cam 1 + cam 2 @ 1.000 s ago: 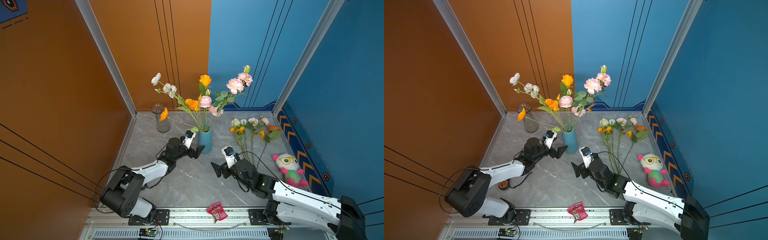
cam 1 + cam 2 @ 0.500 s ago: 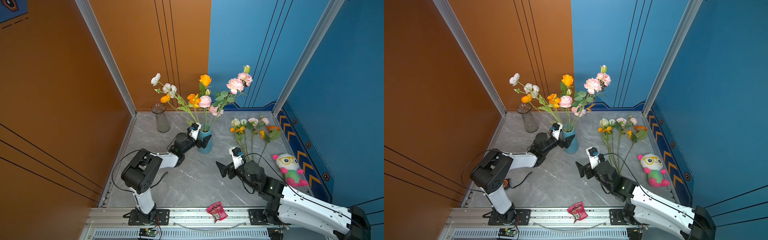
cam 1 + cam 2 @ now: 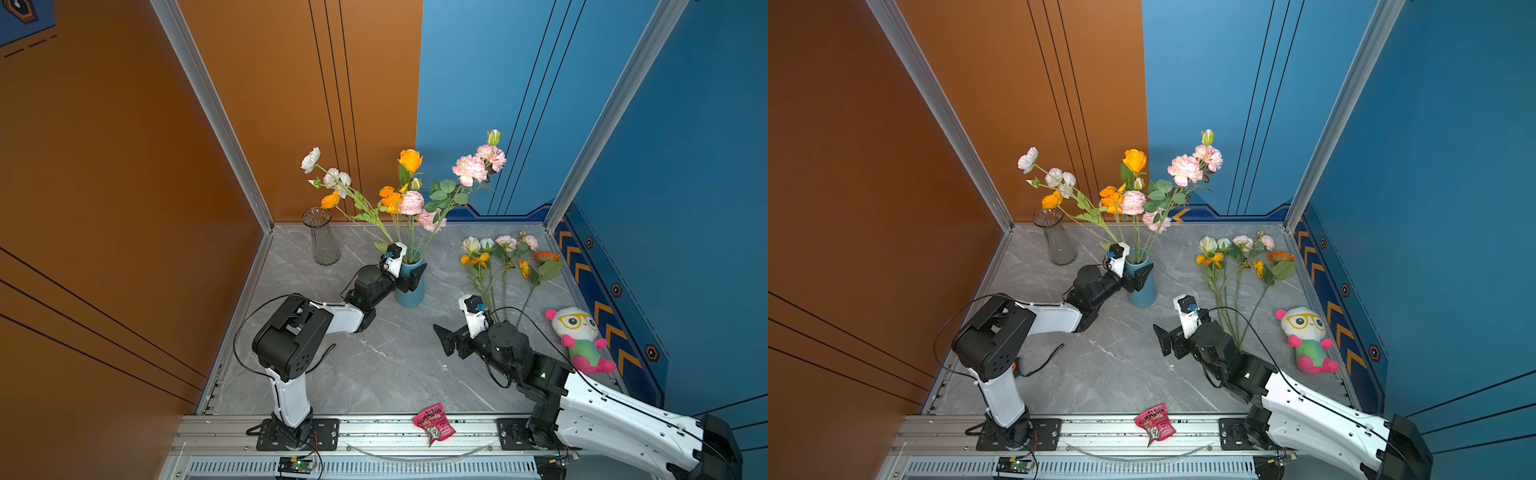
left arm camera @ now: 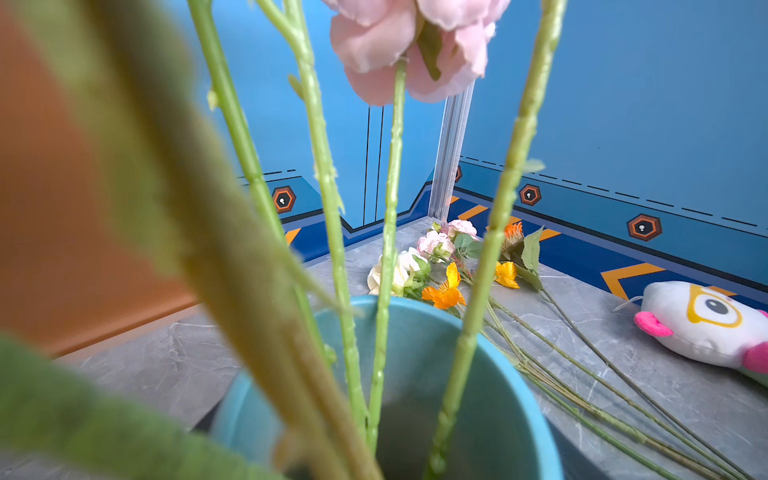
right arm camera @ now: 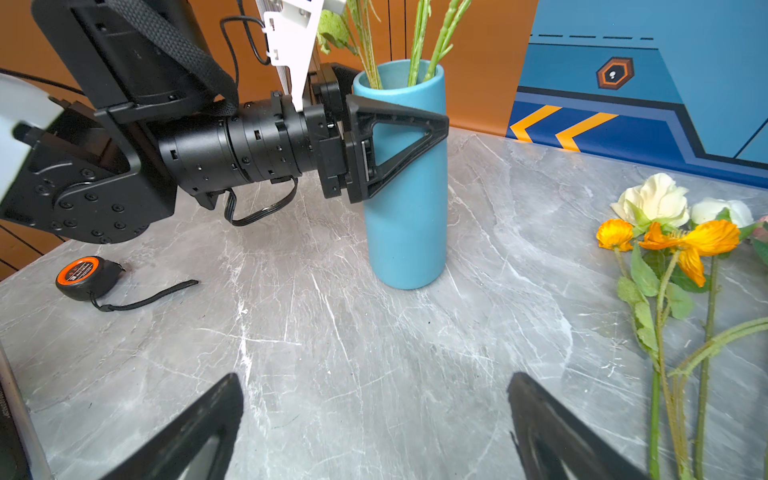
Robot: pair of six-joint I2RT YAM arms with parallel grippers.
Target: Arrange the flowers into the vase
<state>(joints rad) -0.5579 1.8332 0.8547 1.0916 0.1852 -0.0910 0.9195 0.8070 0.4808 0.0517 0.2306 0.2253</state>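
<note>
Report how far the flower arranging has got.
Done: several flowers stand in the blue vase. In hand: the left claw straddles that vase near its rim; whether it is clamped is unclear. The right claw is open and empty over the table. Left: a bunch of loose flowers lies on the table beside the right arm, and the glass vase holds nothing.

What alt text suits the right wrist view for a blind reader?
The left arm's black end effector reaches across the front of a tall matte blue cylindrical vase holding green flower stems. White and orange artificial flowers lie loose on the grey marble-look tabletop nearby.
</note>
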